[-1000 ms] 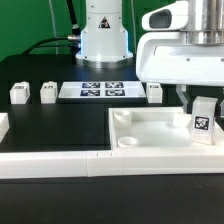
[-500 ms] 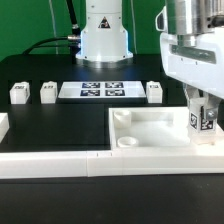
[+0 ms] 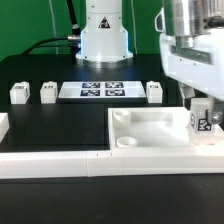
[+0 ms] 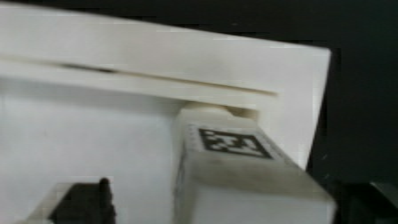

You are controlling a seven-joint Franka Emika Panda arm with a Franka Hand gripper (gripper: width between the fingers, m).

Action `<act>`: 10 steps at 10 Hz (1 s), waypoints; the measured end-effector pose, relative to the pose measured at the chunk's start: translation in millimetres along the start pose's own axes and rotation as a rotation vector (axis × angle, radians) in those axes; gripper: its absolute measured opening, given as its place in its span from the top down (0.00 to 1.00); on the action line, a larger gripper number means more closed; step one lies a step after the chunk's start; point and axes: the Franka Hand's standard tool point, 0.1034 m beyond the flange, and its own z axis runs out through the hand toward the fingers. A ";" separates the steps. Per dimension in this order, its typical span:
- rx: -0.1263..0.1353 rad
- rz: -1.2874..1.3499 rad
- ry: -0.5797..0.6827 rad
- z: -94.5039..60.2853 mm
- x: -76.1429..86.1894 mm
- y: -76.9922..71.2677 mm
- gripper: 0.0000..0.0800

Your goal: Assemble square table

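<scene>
**1. Claw.** In the exterior view you find the claw [image 3: 203, 110] at 3 o'clock, pointing straight down. It is opening around a small white block, the gripped leg [image 3: 203, 122]. This leg stands upright, and its black-and-white tag [image 3: 203, 124] faces the camera.

**2. Table top.** The white square table top [image 3: 150, 127] lies flat on the black table [image 3: 60, 125], rim upward. It reaches from the picture's centre out toward 4 o'clock. One round socket [image 3: 127, 143] shows in its near corner, at 5 o'clock close to the centre. The gripped leg stands in the near right corner of the top, at 3 o'clock.

**3. Wrist view.** Here you see the gripped leg [image 4: 240, 175] running toward the raised rim of the table top [image 4: 89, 110]. Two dark fingers show, one on each side of the leg.

**4. Loose parts.** Two loose legs [image 3: 18, 93] [image 3: 48, 92] stand at 9 to 10 o'clock, near each other but apart. A third leg [image 3: 154, 91] stands at 2 o'clock, just beside the end of the marker board [image 3: 102, 90]. The marker board lies at 12 o'clock, in front of the robot base [image 3: 105, 35]. A long white rail [image 3: 50, 163] runs along the table's near edge, from 8 o'clock toward 6 o'clock.
</scene>
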 end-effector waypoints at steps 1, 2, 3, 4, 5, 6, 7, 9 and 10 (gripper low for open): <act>0.011 -0.271 0.019 4.2 -1.9 0.4 0.20; 0.003 -0.297 0.012 4.1 -4.5 1.4 0.20; 0.003 -0.387 0.014 4.3 -3.2 1.4 0.19; 0.002 -0.451 0.014 4.7 -2.6 1.9 0.19; -0.001 -0.552 0.018 5.5 -1.1 2.9 0.19; -0.011 -0.760 0.034 6.4 2.3 4.2 0.19; -0.024 -0.976 0.060 2.6 -0.3 -2.1 0.19; -0.019 -0.967 0.067 2.7 -0.8 -3.7 0.19; -0.019 -0.962 0.067 2.7 -0.6 -3.6 0.30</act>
